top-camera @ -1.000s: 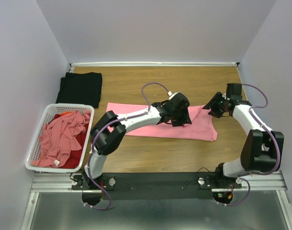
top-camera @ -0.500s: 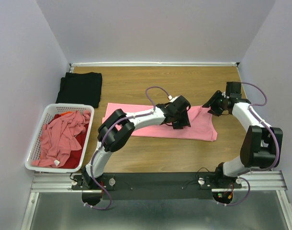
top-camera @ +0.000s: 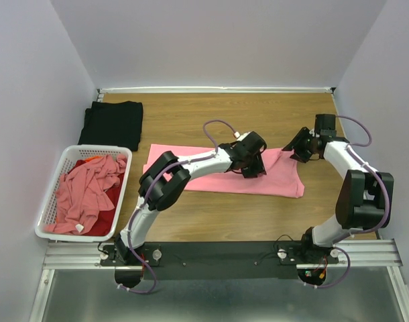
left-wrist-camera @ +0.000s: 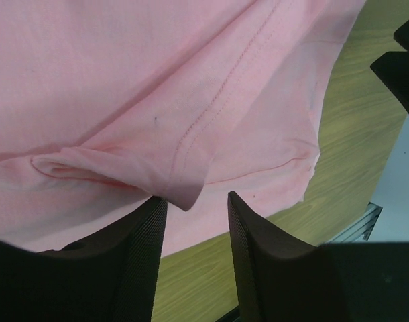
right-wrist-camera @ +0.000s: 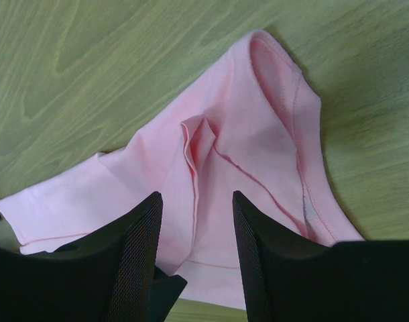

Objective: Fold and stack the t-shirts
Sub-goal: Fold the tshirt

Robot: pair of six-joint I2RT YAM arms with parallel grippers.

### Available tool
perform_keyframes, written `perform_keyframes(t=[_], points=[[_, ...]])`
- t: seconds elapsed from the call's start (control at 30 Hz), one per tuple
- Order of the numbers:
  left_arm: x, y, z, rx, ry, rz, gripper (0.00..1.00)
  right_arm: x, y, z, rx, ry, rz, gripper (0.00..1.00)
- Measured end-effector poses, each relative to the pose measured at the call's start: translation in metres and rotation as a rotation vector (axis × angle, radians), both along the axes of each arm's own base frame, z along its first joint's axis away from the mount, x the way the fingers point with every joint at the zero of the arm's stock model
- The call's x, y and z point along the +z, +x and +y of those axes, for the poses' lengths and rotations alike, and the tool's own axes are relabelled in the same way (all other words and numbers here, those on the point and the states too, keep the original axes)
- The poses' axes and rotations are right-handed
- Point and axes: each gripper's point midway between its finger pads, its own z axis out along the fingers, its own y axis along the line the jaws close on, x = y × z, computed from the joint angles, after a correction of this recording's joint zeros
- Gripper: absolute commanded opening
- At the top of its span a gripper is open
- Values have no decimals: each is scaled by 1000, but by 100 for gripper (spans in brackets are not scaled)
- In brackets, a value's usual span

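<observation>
While the pink shirt (top-camera: 278, 178) lies spread on the desk (top-camera: 191, 121) right of the basket (top-camera: 100, 148) | left pincer (left-wrist-camera: 196, 200) half-wide astride a sleeve fold, right pincer (right-wrist-camera: 194, 198) half-wide over the end away from the basket, both empty | judged: pinch low on the hems, lift evenly.

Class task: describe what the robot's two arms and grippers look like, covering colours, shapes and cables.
Both the left arm and right arm have white links between bulky black joint housings. A thin purple cable loops along each. The left gripper and right gripper each have two black fingers with finely ribbed inner faces.
</observation>
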Motion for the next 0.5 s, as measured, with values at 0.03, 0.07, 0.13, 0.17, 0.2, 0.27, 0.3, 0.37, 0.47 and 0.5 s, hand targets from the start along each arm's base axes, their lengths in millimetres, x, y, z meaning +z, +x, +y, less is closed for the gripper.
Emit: perform_keyframes(t=[0.03,0.07,0.13,0.17,0.2,0.27,0.3,0.37,0.47,0.5], points=[[0,1,1,5,0,1,47,0,1,0,0,0,0,54],[0,3,1,10,-1,1,44,0,3,0,0,0,-1,54],[0,5,3,18,-1,2,40,0,7,-1,0,0,-4,54],[0,7,4,22,-1,3,38,0,8,-1,-1,0,-4,54],[0,8,5,27,-2,4,37,-1,10,-1,-2,1,-5,54],[0,10,6,30,-1,4,32,-3,12,-1,-5,3,0,54],[0,11,6,31,-1,4,31,-3,13,-1,-5,3,1,54],[0,11,6,34,-3,5,25,-6,16,-1,-6,4,5,54],[-1,11,6,34,-3,7,16,-9,19,-2,-7,6,13,54],[-1,11,6,33,-2,6,14,-11,21,-2,-8,7,14,53]])
